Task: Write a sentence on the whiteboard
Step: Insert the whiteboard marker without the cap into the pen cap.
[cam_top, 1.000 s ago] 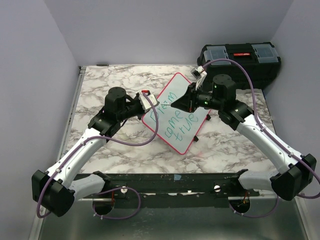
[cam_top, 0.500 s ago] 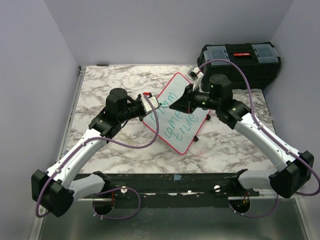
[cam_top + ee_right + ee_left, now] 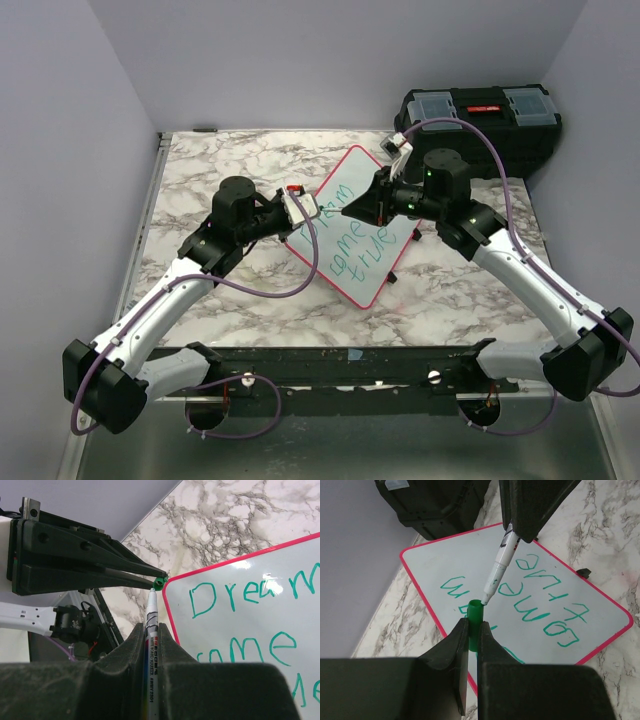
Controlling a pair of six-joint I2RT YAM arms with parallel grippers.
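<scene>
Whiteboard (image 3: 366,280) lies askew on the marble table (image 3: 220,160), green sentence (image 3: 352,238) apparently "Dream come true". Left wrist view: left gripper (image 3: 472,630) pinches a green cap (image 3: 475,611) meeting the marker (image 3: 498,567) tip. Right wrist view: right gripper (image 3: 151,635) clamps that marker; barrel print partly readable

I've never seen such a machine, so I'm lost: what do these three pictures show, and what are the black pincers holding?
These are two robot arms bolted to a marble table. The wide picture looks down from above; the other two come from a camera on each wrist. A whiteboard lies on the table, with "Dream come true" written in green; a black toolbox sits at the back right. Each arm ends in a two-finger gripper. The right gripper pinches a marker, the left gripper its green cap, and the marker's tip is close to the cap's opening.
</scene>
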